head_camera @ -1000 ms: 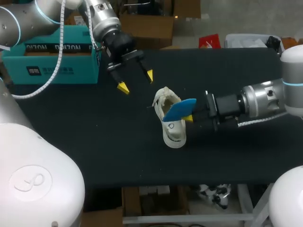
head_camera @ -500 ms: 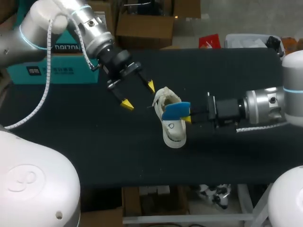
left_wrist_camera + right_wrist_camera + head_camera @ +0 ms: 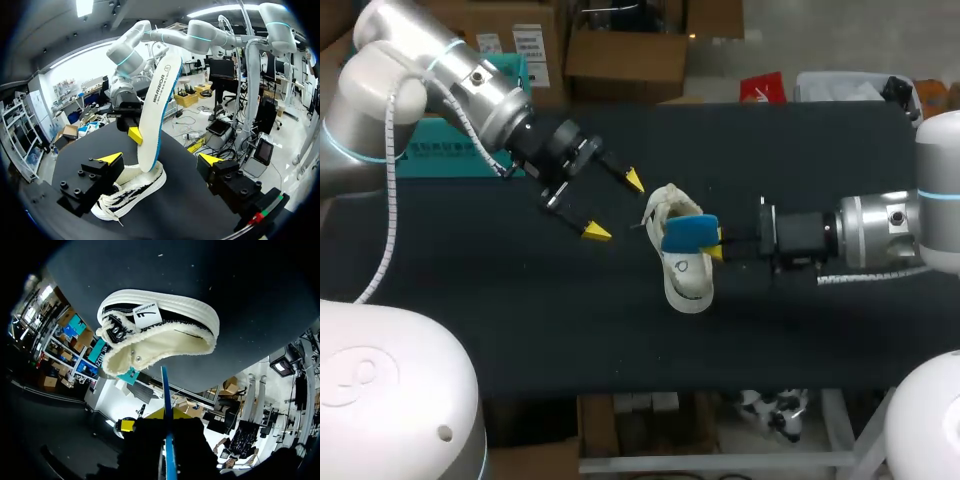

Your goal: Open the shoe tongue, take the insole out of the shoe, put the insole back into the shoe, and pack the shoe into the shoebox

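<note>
The insole [image 3: 690,233] stands on end, lower tip inside the shoe [image 3: 687,280], pinched from both sides by the right gripper [image 3: 718,245]; the shoe lies on the table [image 3: 520,300] just ahead of the left gripper [image 3: 614,206]; its jaws are spread wide, holding nothing.

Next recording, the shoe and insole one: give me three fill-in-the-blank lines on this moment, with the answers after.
1. The right gripper is shut on the ____, holding it on edge with its lower end at the shoe.
2. The left gripper hovers beside the shoe with its fingers ____.
3. The shoe lies on the ____ table.
Missing words: insole; open; black.
</note>
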Robot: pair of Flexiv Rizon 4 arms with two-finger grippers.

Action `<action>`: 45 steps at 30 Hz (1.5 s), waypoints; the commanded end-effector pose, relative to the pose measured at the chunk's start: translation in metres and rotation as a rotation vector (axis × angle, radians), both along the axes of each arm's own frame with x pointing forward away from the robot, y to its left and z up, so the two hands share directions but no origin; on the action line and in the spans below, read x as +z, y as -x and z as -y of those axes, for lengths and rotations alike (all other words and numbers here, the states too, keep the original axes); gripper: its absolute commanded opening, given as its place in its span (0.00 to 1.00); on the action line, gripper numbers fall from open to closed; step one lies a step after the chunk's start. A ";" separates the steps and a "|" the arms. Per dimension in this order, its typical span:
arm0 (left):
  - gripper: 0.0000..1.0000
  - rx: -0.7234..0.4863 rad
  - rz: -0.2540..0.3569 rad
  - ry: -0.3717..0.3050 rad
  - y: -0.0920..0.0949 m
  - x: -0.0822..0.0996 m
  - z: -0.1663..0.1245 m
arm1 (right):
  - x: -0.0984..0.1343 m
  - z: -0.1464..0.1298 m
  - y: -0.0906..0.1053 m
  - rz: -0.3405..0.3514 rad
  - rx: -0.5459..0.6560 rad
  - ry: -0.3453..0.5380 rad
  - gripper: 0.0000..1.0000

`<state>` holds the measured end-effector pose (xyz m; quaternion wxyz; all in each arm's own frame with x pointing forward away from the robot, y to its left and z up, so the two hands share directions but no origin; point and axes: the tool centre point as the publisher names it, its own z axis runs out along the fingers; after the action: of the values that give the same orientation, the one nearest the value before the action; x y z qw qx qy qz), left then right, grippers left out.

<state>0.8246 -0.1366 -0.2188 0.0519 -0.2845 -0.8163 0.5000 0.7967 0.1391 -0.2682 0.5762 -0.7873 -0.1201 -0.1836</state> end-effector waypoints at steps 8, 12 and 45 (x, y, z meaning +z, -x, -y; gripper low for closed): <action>1.00 0.242 0.119 0.073 0.024 -0.025 0.024 | -0.016 -0.004 -0.010 0.036 -0.021 0.005 0.00; 1.00 0.283 0.149 0.087 0.025 -0.029 0.031 | -0.020 -0.004 -0.012 0.071 -0.042 0.017 0.00; 0.64 0.272 0.194 -0.027 -0.009 -0.078 0.053 | -0.051 -0.008 -0.023 0.138 -0.228 -0.011 0.00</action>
<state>0.8298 -0.1821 -0.2918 -0.0920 -0.2176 -0.8547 0.4623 0.8200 0.1457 -0.3174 0.5431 -0.7821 -0.0702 -0.2974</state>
